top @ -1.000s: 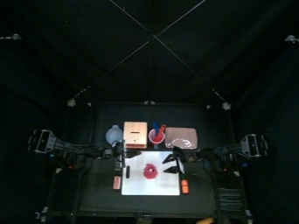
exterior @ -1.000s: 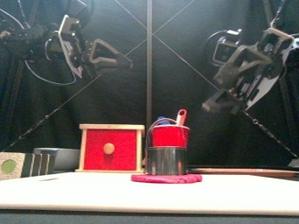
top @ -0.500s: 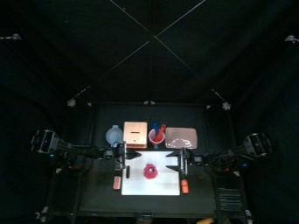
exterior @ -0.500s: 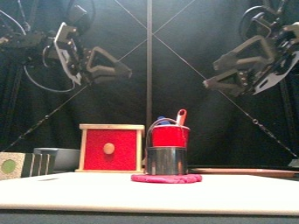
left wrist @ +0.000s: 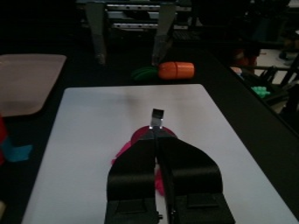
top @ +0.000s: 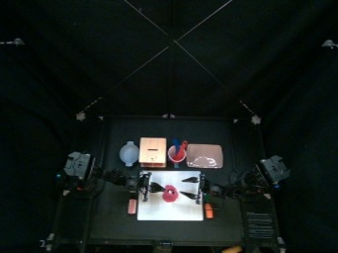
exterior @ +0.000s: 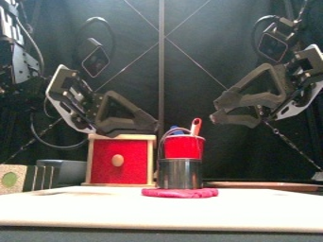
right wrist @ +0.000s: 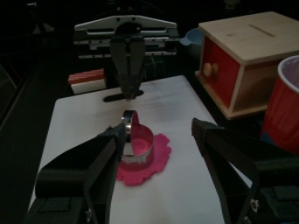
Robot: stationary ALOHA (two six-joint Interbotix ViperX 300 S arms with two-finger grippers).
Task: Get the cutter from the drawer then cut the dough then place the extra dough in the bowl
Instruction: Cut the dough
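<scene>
I've got the cutter [right wrist: 131, 140] standing upright on the pink dough [right wrist: 146, 166], right in the middle of the white board [right wrist: 82, 118]. My left claw [left wrist: 158, 136] hangs over the dough from the left side, fingers pinched together with only a thin slit between them. The top of the cutter's wire handle shows just past the tips, but I can't tell whether they touch it. The right claw [right wrist: 155, 133] is spread wide and empty, tilted down toward the cutter from the right, and is clear of it.

Behind the board, the wooden box [exterior: 120, 161] shows its red front, with the red cup [exterior: 184, 147] beside it. The bowl [top: 129, 152] sits left of the box and the pink tray [top: 207, 155] right of the cup.
</scene>
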